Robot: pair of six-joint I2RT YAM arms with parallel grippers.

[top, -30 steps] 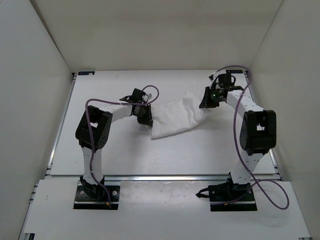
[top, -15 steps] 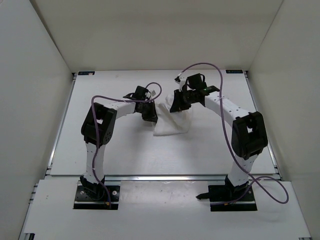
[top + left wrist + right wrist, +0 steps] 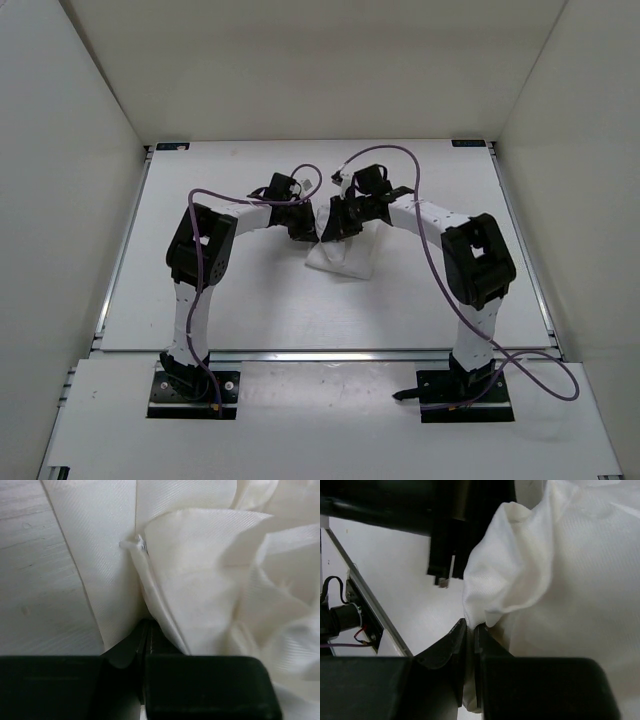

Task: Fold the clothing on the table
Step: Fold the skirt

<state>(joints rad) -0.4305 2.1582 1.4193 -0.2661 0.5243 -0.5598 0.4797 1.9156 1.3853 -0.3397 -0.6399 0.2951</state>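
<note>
Finds the clothing (image 3: 345,258) bunched near the middle of the table (image 3: 230,300), a little toward the far edge, with its lower part lying on the surface and its upper part gathered up between the two arms. Shows the left gripper (image 3: 145,632) clenched on a thin edge of the fabric. Shows the right gripper (image 3: 470,630) pinched on a hem, with cloth running out from between each pair of jaws.

Could go wrong in a few ways from here:
- Risks a slip, with only a narrow bit of thin, soft cloth in each pinch. Would take little more than a sideways tug or a quick swing to draw it free and drop the fold early.
- Risks a knock between the grippers, which stand almost touching above the garment with scant room to pass.
- Risks a crooked fold too, given loose layers hanging in ruffles, apt to land bunched rather than flat.

From above, gives the place on the table and the nearness of the arms, but hides the jaws under the wrists. From the left wrist, gives a seam and a small thread (image 3: 131,543) just above the pinch. From the right wrist, gives the hem in the jaws and a dark body (image 3: 395,510) just beside the cloth, probably the other gripper, absent from the left wrist view.
</note>
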